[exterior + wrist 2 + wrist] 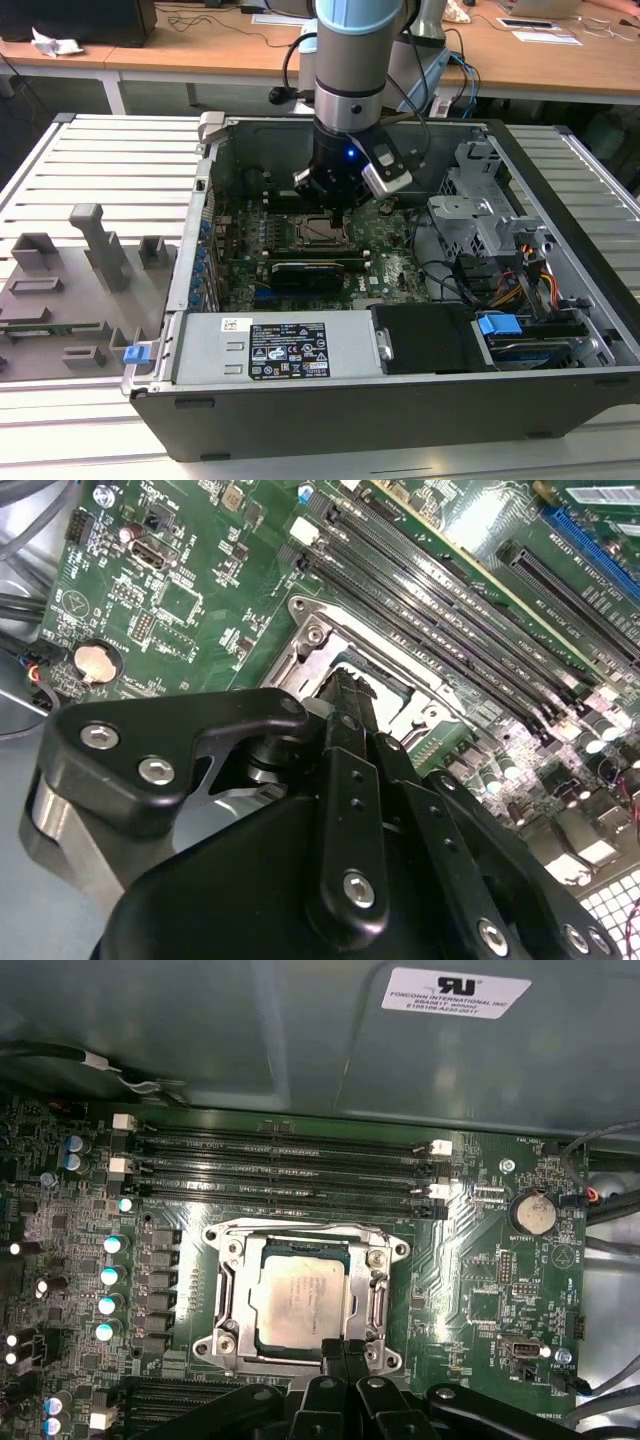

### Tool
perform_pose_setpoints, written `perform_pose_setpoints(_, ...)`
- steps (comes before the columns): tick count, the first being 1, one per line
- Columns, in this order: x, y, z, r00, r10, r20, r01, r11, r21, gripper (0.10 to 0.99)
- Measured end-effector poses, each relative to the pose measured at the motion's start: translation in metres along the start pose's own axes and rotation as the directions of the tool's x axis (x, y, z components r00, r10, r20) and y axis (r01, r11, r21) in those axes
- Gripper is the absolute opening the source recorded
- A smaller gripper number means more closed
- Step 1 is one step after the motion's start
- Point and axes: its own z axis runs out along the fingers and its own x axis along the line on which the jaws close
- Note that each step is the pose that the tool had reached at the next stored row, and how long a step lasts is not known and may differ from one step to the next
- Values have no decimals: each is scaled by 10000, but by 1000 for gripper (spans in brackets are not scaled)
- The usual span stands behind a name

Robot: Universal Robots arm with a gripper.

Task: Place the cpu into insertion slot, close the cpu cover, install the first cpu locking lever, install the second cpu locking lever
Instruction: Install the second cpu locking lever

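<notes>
Hovering gripper [345,1352] above seated cpu [300,1303]

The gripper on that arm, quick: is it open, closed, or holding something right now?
Gripper: closed, fingers pressed together and holding nothing, with the tips at the edge of the insertion slot where the cpu already sits.

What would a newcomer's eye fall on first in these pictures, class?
The arm's gripper reaches down into the open computer case, just above the green board. In the first wrist view the silvery cpu lies in the insertion slot, with the gripper close at its edge.
</notes>
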Motion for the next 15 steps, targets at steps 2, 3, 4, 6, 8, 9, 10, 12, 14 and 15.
perform_pose_setpoints(2, 1, -8, 0, 10000, 1, 0, -1, 10000, 0, 106)
perform_pose_setpoints(3, 1, -12, 0, 10000, 0, 0, 0, 10000, 1, 106)
perform_pose_setpoints(4, 1, -16, 0, 10000, 1, 0, -1, 10000, 0, 106)
perform_pose_setpoints(6, 2, -24, 0, 10000, 2, 1, -2, 10000, -1, 106)
perform_pose_setpoints(8, 2, -30, -1, 10000, 1, 1, -1, 10000, 0, 106)
perform_pose_setpoints(9, 2, -34, -1, 10000, 0, 0, 0, 10000, 1, 106)
perform_pose_setpoints(10, 3, -38, -1, 10000, 0, 0, 0, 10000, 1, 106)
perform_pose_setpoints(12, 4, -56, -2, 10000, 1, 0, -1, 10000, 0, 106)
perform_pose_setpoints(14, 6, -84, -3, 10000, 1, 0, -1, 10000, 0, 106)
perform_pose_setpoints(15, 7, -93, -3, 10000, 1, 1, -1, 10000, -1, 106)
